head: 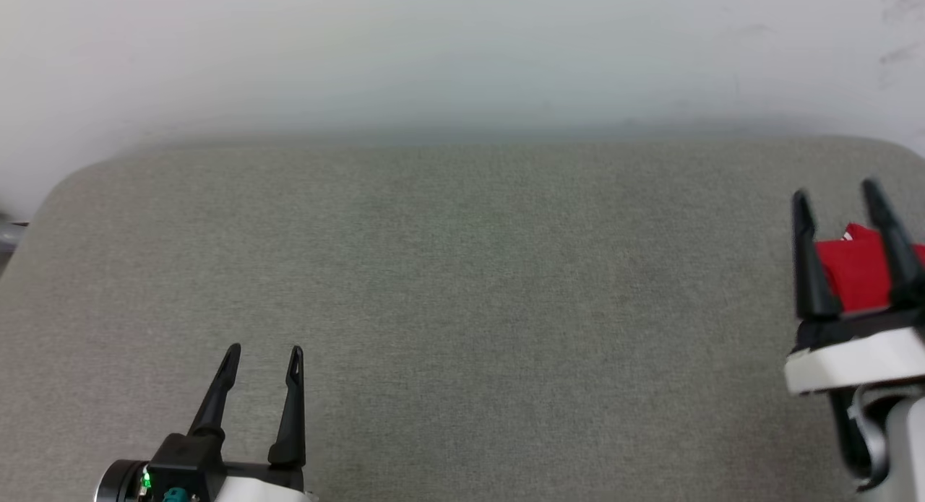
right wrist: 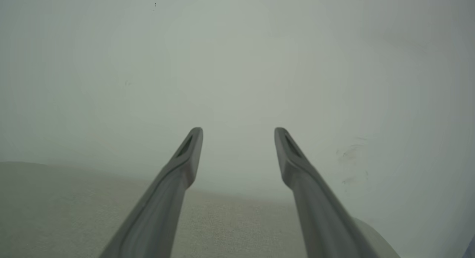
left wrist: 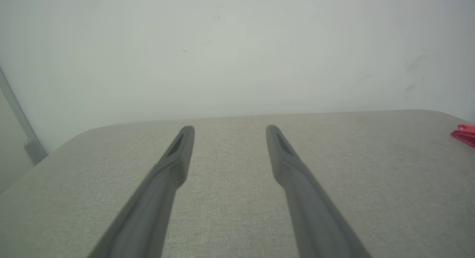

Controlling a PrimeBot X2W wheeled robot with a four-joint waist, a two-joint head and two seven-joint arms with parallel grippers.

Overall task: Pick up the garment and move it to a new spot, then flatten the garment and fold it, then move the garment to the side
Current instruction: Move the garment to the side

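A small part of the red garment [head: 856,271] shows at the table's far right edge, seen between and behind the fingers of my right gripper [head: 835,190]. That gripper hangs above it, open, and in the right wrist view my right gripper [right wrist: 238,130] has nothing between its fingers. In the left wrist view a red corner of the garment [left wrist: 464,134] peeks in at the right edge. My left gripper [head: 264,354] stands open and empty over the near left of the table; the left wrist view shows my left gripper [left wrist: 229,129] with bare cloth below.
The table [head: 462,271] is covered in grey-green fabric with rounded far corners. A pale wall [head: 462,54] stands right behind its far edge. A grey rail [left wrist: 22,128] runs down beside the table's left corner.
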